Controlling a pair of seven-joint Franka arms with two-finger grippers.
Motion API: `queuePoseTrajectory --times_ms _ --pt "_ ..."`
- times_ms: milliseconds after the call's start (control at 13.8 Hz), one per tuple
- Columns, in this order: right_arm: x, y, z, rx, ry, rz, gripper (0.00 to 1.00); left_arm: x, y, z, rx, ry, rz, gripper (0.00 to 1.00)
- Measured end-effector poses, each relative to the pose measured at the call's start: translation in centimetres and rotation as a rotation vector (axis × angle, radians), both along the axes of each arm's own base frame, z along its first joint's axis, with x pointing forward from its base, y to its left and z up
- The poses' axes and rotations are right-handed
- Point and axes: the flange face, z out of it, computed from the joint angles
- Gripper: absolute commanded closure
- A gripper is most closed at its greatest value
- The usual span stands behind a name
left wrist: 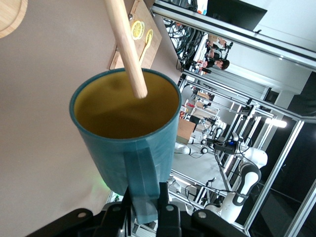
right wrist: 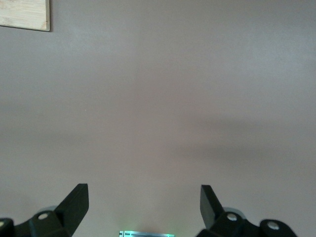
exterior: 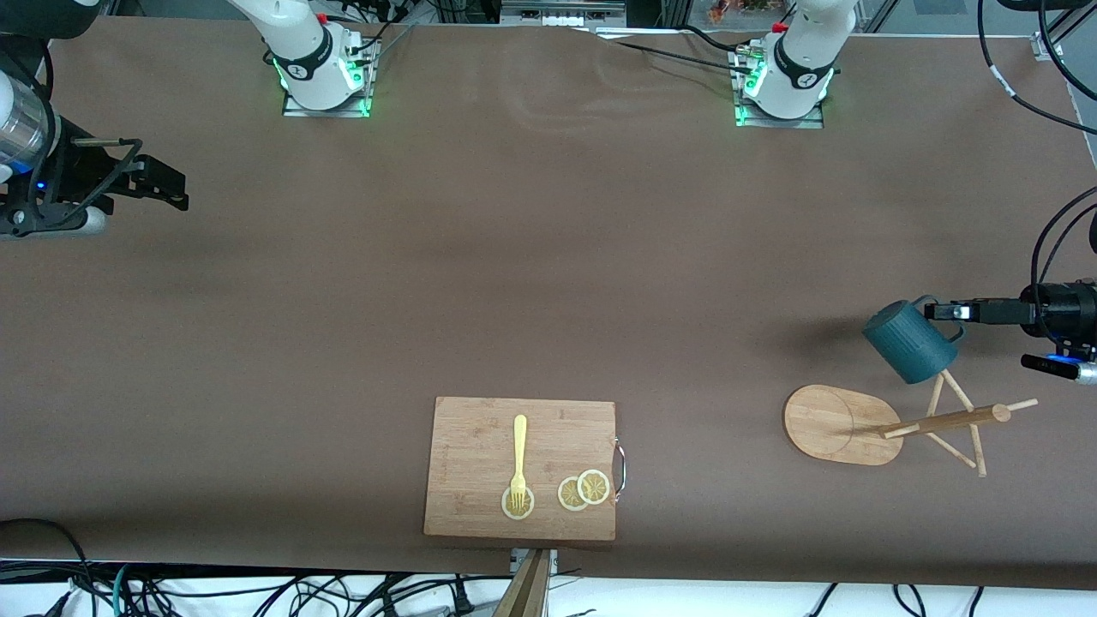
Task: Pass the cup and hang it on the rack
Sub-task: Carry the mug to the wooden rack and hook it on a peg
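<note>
The dark teal cup [exterior: 908, 347] hangs tilted in the air above the rack [exterior: 836, 424], a bamboo mug tree with an oval base, a post [exterior: 943, 422] and thin pegs. My left gripper [exterior: 943, 311] is shut on the cup's handle. In the left wrist view the fingers [left wrist: 169, 205] pinch the handle of the cup [left wrist: 128, 143], whose yellow inside faces out. The tip of a wooden peg [left wrist: 126, 44] shows in front of the cup's mouth. My right gripper [exterior: 176, 184] waits open over bare table at the right arm's end, and it [right wrist: 144, 202] holds nothing.
A bamboo cutting board [exterior: 520, 467] lies near the front camera's edge of the table, with a yellow fork [exterior: 518, 454] and lemon slices [exterior: 583, 490] on it. Its corner [right wrist: 24, 15] shows in the right wrist view. Cables run along the table's edges.
</note>
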Motion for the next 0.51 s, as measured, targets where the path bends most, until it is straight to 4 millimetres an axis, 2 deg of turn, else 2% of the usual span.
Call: queuePoseTrajectory --times_ms 217,507 --pt "0.0 0.0 0.0 0.000 0.000 0.000 0.00 0.5 1.5 -0.3 0.011 0.021 0.014 0.91" --pt "0.0 0.0 0.0 0.000 0.000 0.000 0.00 0.9 3.4 -1.8 0.008 0.024 0.029 0.91"
